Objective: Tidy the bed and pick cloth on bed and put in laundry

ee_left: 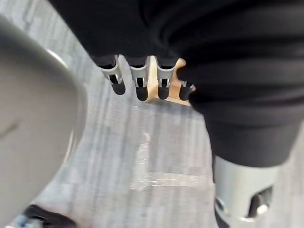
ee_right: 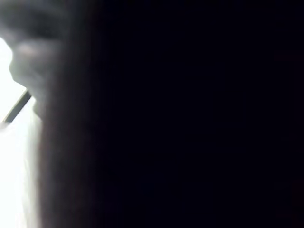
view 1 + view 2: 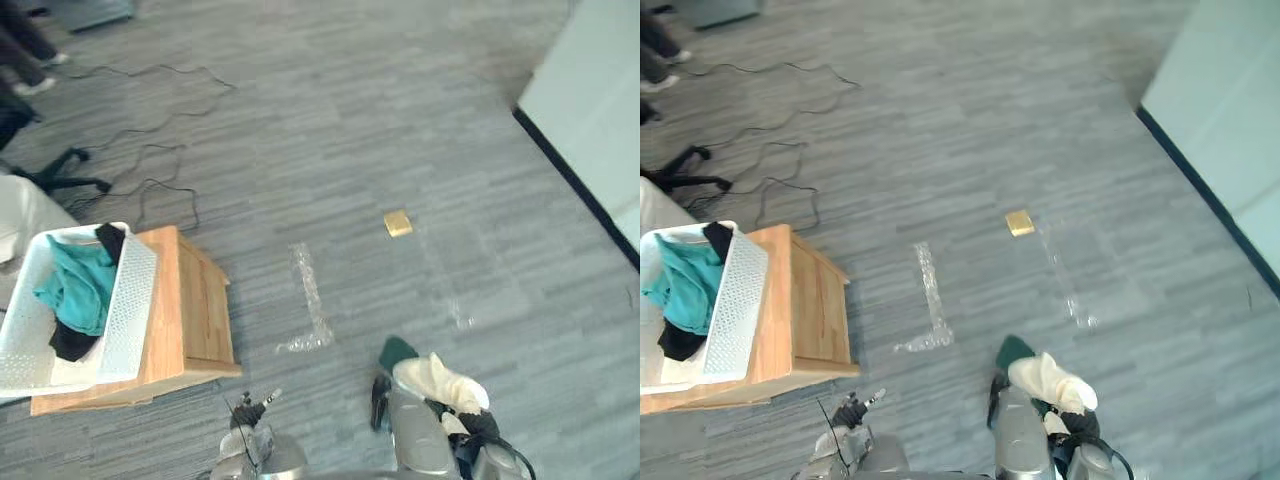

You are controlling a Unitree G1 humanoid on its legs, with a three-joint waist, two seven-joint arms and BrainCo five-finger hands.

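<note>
Where the right arm comes in at the near right, entry one: cream cloth (image 3: 440, 385), bunched, with a dark green piece (image 3: 397, 351) showing at its far edge. It lies over the right hand (image 3: 379, 402), held up off the floor. That hand grips it, though the cloth covers it.

Entry two: left hand (image 1: 138, 81), near left. Fingers straight and slack in a row, holding nothing, apart from the stand.

Entry three: laundry basket (image 3: 130, 290), white with perforated walls. It stands on a wooden stand (image 3: 195, 310) at the left, well apart from the cream cloth. Contents: teal cloth (image 3: 75, 285), crumpled, lying on a black cloth (image 3: 70, 342); another black piece (image 3: 110, 238) hangs at the far rim.

Entry four: carpet floor (image 3: 400, 120), grey. It bears an L-shaped tape strip (image 3: 312, 305) of clear film between the stand and the right hand. A fainter strip (image 3: 455, 310) lies to its right, and a small yellow block (image 3: 398, 223) lies farther off between the two.

Entry five: wall panel (image 3: 590, 90), white, far right, with dark skirting (image 3: 570, 175) along its foot.

Entry six: chair base (image 3: 60, 178), black, far left; a person's shoes (image 3: 35, 85) beyond it in the far left corner.
</note>
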